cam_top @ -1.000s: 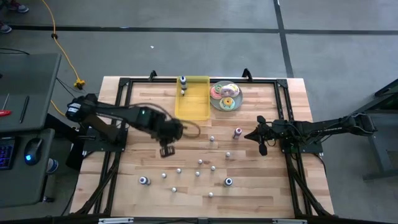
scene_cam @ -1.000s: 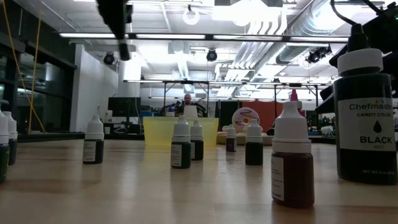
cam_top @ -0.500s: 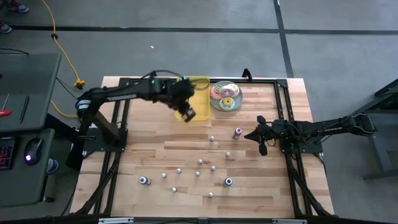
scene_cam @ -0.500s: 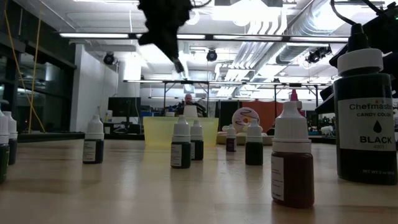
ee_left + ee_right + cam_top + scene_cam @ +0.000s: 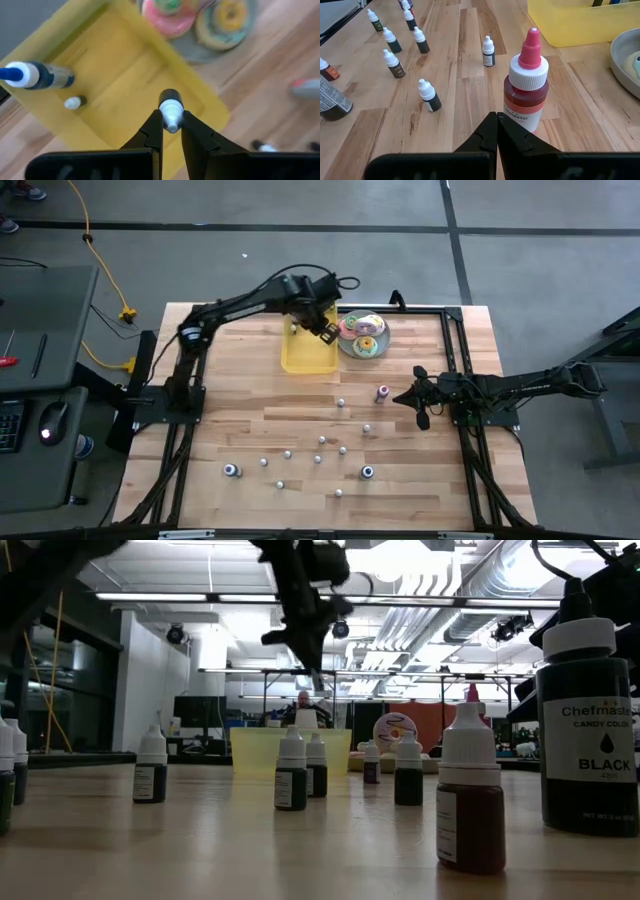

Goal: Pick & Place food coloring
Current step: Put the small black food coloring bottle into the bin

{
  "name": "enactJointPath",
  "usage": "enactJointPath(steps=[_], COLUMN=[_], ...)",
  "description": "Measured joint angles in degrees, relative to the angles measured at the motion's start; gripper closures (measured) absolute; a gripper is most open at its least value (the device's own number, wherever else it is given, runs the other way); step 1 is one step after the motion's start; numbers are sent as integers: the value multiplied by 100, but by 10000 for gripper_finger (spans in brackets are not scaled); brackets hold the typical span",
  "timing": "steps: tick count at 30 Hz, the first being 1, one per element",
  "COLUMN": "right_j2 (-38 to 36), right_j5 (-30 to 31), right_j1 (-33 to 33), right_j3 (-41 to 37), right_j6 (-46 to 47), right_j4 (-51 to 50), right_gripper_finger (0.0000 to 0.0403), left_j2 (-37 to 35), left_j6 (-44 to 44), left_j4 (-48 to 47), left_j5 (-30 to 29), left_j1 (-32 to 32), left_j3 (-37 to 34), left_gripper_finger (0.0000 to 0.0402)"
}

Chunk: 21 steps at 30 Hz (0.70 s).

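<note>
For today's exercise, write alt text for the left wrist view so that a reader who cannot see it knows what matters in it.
The left gripper is shut on a small white-capped food coloring bottle, held above a yellow tray on the wooden table. Two more bottles are in the tray, a blue-tipped one and a smaller white-capped one, and a plate of frosted doughnuts sits just beyond the tray.

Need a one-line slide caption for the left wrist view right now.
Left gripper holds a white-capped food coloring bottle above the yellow tray, which already contains two bottles.
</note>
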Motion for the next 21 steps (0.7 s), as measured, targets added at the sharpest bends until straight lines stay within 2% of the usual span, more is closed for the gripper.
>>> enactJointPath(steps=[6,9,13,21], right_j2=[2,0,0,1], right_j5=[1,2,1,2], right_j1=[1,2,1,0], right_j3=[1,0,0,1], right_j6=[0,0,0,0], right_j4=[2,-2,-4,0], right_gripper_finger=[402,402,402,402], left_j2=[599,732,762,758], left_j6=[-28,-452,-892,-1810], left_j4=[-403,-423,-334,170], left_j5=[-228,-238,-241,-275], left_j1=[176,250,388,607], left_j3=[325,325,319,-124], left_gripper_finger=[368,368,368,368])
